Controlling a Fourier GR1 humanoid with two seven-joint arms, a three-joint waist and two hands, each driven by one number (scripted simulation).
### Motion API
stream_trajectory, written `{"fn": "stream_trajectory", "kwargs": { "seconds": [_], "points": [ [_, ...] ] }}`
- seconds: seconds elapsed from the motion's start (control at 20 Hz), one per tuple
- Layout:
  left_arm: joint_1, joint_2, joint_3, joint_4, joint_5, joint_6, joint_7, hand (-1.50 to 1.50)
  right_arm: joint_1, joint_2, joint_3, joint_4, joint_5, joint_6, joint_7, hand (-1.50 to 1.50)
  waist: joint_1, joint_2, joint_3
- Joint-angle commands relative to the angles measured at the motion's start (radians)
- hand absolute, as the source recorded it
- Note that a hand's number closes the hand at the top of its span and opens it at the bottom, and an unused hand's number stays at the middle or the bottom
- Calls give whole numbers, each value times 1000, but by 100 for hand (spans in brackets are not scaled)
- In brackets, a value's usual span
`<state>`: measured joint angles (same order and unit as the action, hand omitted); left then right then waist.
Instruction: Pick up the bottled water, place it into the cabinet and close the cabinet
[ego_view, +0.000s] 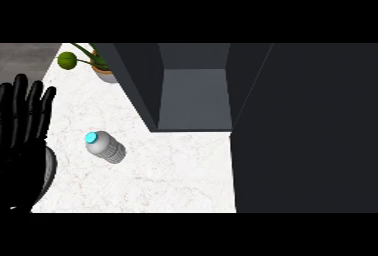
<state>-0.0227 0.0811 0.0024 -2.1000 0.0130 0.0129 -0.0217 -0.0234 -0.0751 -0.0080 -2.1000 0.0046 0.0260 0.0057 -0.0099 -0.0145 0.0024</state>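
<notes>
One water bottle (104, 146), one open cabinet (193, 95), one plant (74, 60), one left hand (22, 130).

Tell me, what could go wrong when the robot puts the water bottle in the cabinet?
The bottle sits alone on the counter; a clumsy touch from the left hand might knock it away. The cabinet opening is narrow, so the bottle could bump a wall. The plant beside the cabinet might get brushed.
</notes>
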Motion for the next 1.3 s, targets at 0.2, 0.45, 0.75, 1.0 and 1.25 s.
{"fn": "stream_trajectory", "kwargs": {
  "seconds": [0.2,0.45,0.75,1.0,1.25],
  "points": [
    [17,94,132,85,177,-174,-76,-150,153,9,-13,-138,-88,50,-25,-150,6,13,-2],
    [28,113,155,145,317,-169,175,-150,280,35,144,-214,-137,69,216,-150,-3,11,-3],
    [156,130,179,-29,387,-192,271,-150,482,6,110,-384,-223,130,221,-150,5,10,-2],
    [183,108,176,-55,348,-172,290,-150,577,36,166,-472,-203,130,211,-150,0,10,-2],
    [226,60,115,-22,221,-187,215,-150,562,20,185,-479,-178,115,253,-150,4,12,-3]
  ]
}}
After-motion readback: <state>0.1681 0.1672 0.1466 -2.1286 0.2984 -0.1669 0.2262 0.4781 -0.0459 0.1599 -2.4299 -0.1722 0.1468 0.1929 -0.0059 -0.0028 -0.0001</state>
